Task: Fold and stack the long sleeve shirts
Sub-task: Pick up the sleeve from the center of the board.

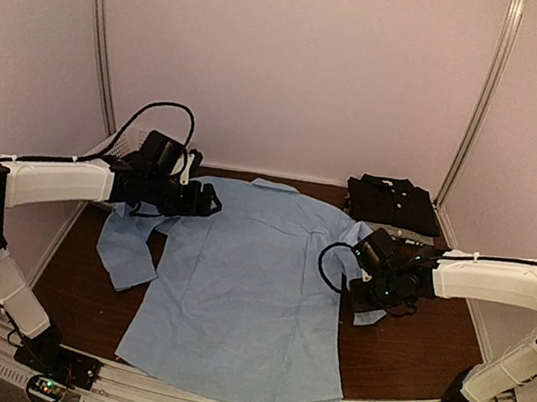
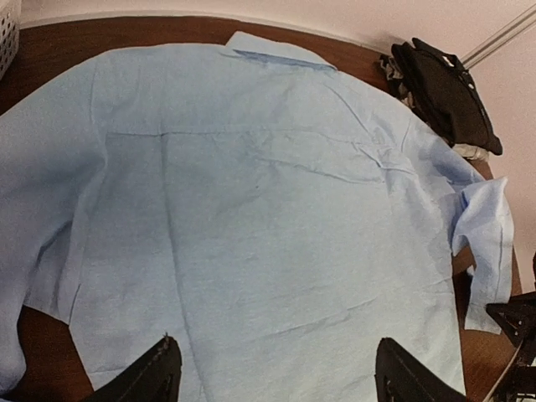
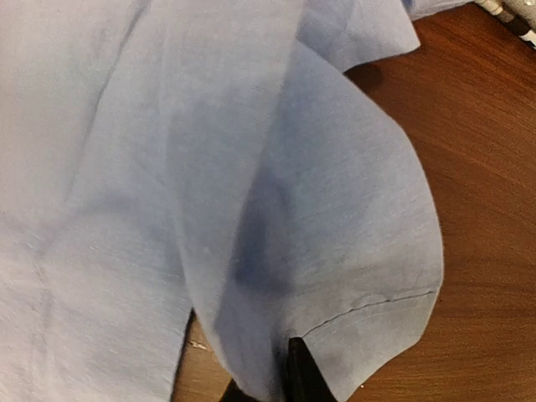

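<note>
At the right of the table (image 1: 435, 337), pinches only a sleeve edge of the light blue shirt (image 1: 247, 279) in the right hand (image 3: 285, 373), left hand (image 2: 276, 373) apart; could slip mid-fold

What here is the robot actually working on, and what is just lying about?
Part of the job:
- light blue shirt, spread flat
- folded black shirt, at the back right

Just lying about:
- white basket, at the far left edge
- brown table, only the work surface
</note>
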